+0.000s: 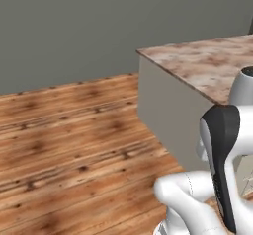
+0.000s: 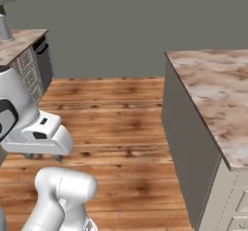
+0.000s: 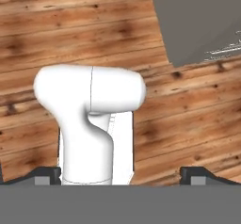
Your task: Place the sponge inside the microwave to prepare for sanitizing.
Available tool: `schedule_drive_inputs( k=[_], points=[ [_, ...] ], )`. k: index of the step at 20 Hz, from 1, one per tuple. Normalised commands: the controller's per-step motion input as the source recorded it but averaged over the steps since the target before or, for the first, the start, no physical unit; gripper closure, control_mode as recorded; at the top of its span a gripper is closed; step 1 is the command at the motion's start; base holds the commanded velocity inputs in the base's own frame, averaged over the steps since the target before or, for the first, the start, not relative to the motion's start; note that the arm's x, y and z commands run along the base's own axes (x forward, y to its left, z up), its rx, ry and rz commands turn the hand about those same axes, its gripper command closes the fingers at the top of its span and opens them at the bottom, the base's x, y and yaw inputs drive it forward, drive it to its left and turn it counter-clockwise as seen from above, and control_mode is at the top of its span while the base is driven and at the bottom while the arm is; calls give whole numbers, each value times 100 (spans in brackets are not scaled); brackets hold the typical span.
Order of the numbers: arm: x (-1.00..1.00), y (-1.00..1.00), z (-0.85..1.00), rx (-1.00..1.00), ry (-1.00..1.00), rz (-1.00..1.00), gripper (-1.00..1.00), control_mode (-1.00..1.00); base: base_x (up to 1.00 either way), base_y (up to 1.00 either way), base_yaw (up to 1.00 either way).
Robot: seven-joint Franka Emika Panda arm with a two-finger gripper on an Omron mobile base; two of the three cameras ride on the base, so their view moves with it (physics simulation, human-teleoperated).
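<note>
A rendered kitchen, seen from the robot's base and hand. The biggest thing is the wood-plank floor [image 1: 64, 145], warm brown w/ dark knots, running back to a plain grey wall [image 1: 74, 26]. Next in size is a kitchen island [image 2: 213, 104] w/ a mottled pink-brown stone top and flat grey side panel; its pale drawer fronts are cut off at the lower right corner of the right base view. In the left base view the same island sits at upper right, partly behind the white arm [image 1: 222, 150], which is folded up close to the base. Far left in the right base view, a 2nd counter run [image 2: 22, 43] w/ a dark appliance front below it, too small and cropped to identify.

The gripper [image 3: 120, 175] points down at the floor; its two dark finger tips sit wide apart at the bottom of the hand view, so it's spread fully and holds nothing.

Step in hand, as a judgement: search/approach, nothing grasped yet. The sponge and the microwave can't be located from these pictures, so where they sit can't be told. Next move likely calls for driving or turning the base toward the counters until the sponge comes into sight, then lowering the spread fingers over it.
</note>
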Motion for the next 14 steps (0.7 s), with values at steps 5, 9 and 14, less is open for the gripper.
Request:
schedule_drive_inputs(
  k=[5, 9, 14],
  points=[
    [0, 0, 0, 0, 0, 0, -100, 100, 99, 3, 25],
    [0, 0, 0, 0, 0, 0, -100, 100, 100, 8, 28],
    [0, 0, 0, 0, 0, 0, -100, 100, 100, 5, 45]
  ],
)
